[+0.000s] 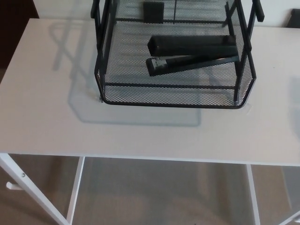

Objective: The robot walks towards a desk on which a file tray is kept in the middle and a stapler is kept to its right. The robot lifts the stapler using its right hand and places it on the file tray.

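The white worktop [56, 117] stands on thin white legs [75, 192], with the floor [164, 197] visible beneath its near edge. A black wire-mesh file tray [173, 96] rests directly on it at the far middle, casting its shadow to the robot's left.

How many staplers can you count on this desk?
1. The stapler lies in the black mesh file tray on the white desk, lengthwise across it. The tray's back is cut off by the picture's edge, so another could be hidden there.

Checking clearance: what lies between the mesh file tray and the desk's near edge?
Only bare white desktop before the black mesh file tray, per head view.
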Tool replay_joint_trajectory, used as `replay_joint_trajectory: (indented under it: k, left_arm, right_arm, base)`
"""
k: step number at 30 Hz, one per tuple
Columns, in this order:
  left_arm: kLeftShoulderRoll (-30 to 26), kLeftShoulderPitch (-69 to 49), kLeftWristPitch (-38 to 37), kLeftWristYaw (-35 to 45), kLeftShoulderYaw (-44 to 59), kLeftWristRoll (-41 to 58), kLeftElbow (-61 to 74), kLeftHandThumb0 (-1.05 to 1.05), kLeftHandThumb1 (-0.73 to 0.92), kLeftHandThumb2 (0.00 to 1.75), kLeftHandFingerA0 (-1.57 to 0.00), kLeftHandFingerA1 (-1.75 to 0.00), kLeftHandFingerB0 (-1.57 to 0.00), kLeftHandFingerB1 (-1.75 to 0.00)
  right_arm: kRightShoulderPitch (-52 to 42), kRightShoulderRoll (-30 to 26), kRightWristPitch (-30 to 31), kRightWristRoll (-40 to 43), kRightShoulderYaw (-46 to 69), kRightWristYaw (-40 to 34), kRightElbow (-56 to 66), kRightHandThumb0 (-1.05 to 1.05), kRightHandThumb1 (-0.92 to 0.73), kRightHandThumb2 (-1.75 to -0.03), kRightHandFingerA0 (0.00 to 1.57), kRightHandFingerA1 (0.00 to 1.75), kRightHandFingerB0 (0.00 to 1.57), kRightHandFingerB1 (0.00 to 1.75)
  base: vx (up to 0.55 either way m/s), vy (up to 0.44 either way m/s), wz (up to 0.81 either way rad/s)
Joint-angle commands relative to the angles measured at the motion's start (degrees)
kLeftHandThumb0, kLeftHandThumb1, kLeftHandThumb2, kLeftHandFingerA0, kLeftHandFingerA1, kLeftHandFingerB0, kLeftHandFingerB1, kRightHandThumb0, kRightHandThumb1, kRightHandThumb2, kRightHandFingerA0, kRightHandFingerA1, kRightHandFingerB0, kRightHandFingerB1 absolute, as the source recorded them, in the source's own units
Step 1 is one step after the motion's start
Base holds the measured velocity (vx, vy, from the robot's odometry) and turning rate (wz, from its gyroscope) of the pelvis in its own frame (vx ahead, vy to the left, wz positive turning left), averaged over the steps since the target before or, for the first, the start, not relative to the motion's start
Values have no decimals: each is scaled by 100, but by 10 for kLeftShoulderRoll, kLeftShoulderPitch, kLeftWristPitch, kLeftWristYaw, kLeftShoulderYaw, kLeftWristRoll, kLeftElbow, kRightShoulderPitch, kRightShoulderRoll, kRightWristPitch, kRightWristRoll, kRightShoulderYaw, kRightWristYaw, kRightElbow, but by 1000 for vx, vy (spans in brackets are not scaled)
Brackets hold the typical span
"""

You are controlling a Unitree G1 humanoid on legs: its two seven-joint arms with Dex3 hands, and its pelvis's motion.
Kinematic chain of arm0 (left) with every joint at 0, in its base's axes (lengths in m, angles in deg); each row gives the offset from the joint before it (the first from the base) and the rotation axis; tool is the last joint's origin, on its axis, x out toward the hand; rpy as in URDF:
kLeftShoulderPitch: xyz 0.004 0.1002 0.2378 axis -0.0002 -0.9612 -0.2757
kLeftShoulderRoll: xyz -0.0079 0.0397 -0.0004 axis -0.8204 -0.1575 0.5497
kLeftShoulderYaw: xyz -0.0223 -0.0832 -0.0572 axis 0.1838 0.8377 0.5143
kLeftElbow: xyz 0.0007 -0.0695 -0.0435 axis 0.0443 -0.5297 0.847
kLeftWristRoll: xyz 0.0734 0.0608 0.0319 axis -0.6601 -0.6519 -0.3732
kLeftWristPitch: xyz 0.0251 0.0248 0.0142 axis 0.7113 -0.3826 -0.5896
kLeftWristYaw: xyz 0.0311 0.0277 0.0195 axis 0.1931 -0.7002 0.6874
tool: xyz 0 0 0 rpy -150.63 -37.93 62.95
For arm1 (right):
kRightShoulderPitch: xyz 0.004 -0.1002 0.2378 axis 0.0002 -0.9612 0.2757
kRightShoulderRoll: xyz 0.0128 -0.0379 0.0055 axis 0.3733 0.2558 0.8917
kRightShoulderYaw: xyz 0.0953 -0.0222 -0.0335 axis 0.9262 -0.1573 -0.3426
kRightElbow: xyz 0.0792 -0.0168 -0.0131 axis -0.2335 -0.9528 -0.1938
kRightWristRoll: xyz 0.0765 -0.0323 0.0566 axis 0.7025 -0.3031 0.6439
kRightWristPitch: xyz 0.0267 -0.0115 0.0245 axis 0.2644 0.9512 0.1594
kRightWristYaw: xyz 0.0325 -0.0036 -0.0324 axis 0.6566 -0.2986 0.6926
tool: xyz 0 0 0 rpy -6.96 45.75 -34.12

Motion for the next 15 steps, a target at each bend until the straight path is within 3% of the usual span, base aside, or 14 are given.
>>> replay_joint_trajectory:
  k: [1,2,3,4,5,6,8,9,10,11,12,13,14,15]
  left_arm:
    - [-21,6,-15,-9,11,0,-5,-59,84,65,-43,-49,-28,-37]
    - [-22,8,-14,-8,13,2,-3,-59,84,65,-43,-49,-28,-37]
    - [-23,10,-12,-9,14,3,-3,-59,84,65,-42,-49,-28,-36]
    - [-23,12,-9,-10,15,4,-3,-59,84,65,-42,-49,-28,-36]
    - [-24,10,-11,-7,13,3,-1,-58,84,65,-42,-48,-29,-37]
    - [-25,9,-12,-10,10,-1,-2,-58,84,65,-43,-48,-30,-37]
    - [-26,5,-13,-16,7,-6,-7,-58,84,65,-44,-47,-31,-39]
    - [-25,2,-14,-18,7,-6,-8,-58,84,65,-44,-47,-31,-39]
    - [-24,0,-15,-17,8,-5,-9,-57,84,65,-44,-48,-30,-39]
    - [-24,-2,-16,-17,9,-4,-9,-57,84,65,-44,-48,-30,-39]
    - [-23,-1,-11,-20,12,-1,-12,-57,83,64,-43,-47,-30,-37]
    - [-23,-1,-10,-21,13,0,-12,-57,83,64,-43,-47,-30,-37]
    - [-22,1,-8,-22,14,1,-12,-58,81,64,-44,-48,-31,-37]
    - [-23,3,-5,-23,16,3,-10,-58,82,64,-43,-47,-29,-37]
  right_arm:
    - [-80,163,-14,302,286,-231,-244,-48,-53,-82,41,88,15,45]
    - [-77,176,-5,312,296,-226,-232,-48,-53,-82,41,88,15,45]
    - [-75,179,12,307,297,-230,-226,-38,-67,-59,43,93,17,34]
    - [-74,182,38,300,300,-235,-218,-38,-67,-59,43,93,17,34]
    - [-66,196,143,317,329,-223,-193,-36,-69,-60,42,97,16,29]
    - [-67,190,168,315,332,-217,-207,-38,-68,-62,63,143,15,31]
    - [-86,172,202,289,306,-176,-260,-38,-71,-66,8,79,3,16]
    - [-91,168,213,284,302,-162,-267,-38,-71,-66,8,79,3,16]
    - [-96,162,220,273,290,-146,-273,-48,-82,-64,0,24,0,5]
    - [-102,154,231,257,271,-122,-281,-48,-82,-64,0,24,0,5]
    - [-79,155,275,309,329,-145,-293,-54,-67,-58,0,87,0,21]
    - [-76,155,280,314,336,-147,-296,-54,-67,-58,0,87,0,21]
    - [-68,151,284,313,334,-149,-309,-67,-64,-60,51,155,25,45]
    - [-59,146,283,291,309,-151,-331,-72,-63,-61,53,157,18,39]
  base:
    - [0,0,0]
    - [0,0,0]
    - [0,0,0]
    - [0,0,0]
    - [0,0,0]
    - [0,0,0]
    - [0,0,0]
    - [0,0,0]
    - [0,0,0]
    - [0,0,0]
    - [0,0,0]
    - [0,0,0]
    - [0,0,0]
    - [0,0,0]
